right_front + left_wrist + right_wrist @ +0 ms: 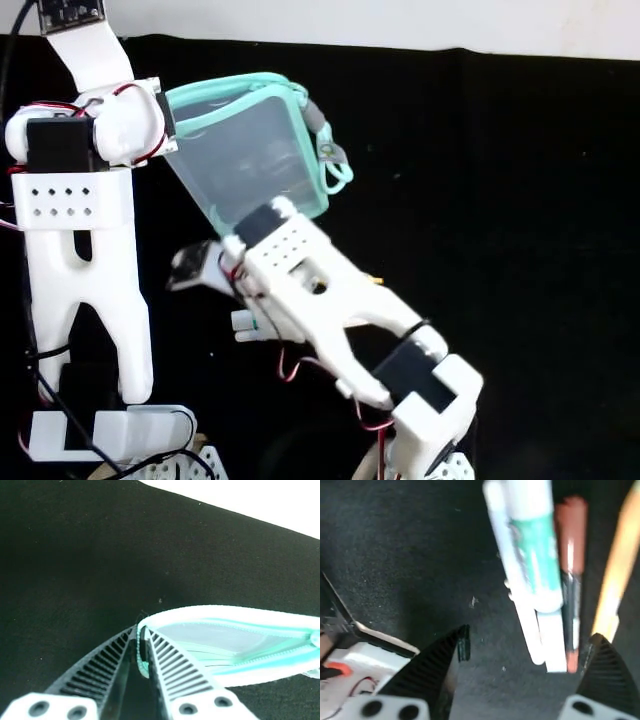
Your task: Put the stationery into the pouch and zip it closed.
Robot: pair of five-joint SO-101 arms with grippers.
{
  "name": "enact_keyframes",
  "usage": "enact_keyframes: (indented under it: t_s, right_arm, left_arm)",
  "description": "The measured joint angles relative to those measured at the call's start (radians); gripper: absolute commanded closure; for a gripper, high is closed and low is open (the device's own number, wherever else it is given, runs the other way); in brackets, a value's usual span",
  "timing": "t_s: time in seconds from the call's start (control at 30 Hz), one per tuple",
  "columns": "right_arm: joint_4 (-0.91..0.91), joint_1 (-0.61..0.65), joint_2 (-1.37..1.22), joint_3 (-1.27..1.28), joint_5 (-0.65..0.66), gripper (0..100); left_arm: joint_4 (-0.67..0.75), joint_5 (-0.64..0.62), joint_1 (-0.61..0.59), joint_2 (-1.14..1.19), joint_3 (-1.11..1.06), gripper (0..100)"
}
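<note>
The translucent pouch [250, 150] — teal-rimmed — sits beside the left arm [80, 280].

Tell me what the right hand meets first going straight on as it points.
Probably the white-and-green pen, lying beside a red pen ahead of the open right hand; depth is unclear.

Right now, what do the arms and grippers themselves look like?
Left arm and right arm are white plastic with black motor blocks, perforated panels and thin red and black wires. Left gripper and right gripper have black fingers on white bases with round holes; left's are slatted.
</note>
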State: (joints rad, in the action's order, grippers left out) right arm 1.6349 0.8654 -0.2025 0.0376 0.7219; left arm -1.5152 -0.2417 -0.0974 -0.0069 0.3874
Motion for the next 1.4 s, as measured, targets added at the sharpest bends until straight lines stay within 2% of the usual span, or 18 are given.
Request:
enact_keyframes:
  t_s: [0.3,0.73,1.03,1.13,1.27,1.4]
  right_arm:
    - [-0.141,0.095,0.0,0.014,0.084,64.9]
    - [-0.311,0.097,-0.126,0.014,0.092,64.9]
    - [-0.367,0.127,-0.222,0.014,0.092,65.4]
    - [-0.373,0.127,-0.239,0.011,0.092,73.5]
    - [-0.39,0.12,-0.244,-0.009,0.091,98.3]
    - [-0.408,0.12,-0.242,-0.009,0.037,99.6]
  left_arm:
    - [0.0,0.0,0.0,0.0,0.0,99]
    - [0.0,0.0,0.0,0.0,0.0,99]
    - [0.0,0.0,0.0,0.0,0.0,99]
    - [0.0,0.0,0.0,0.0,0.0,99]
    - [0.0,0.0,0.0,0.0,0.0,99]
    - [0.0,0.0,0.0,0.0,0.0,99]
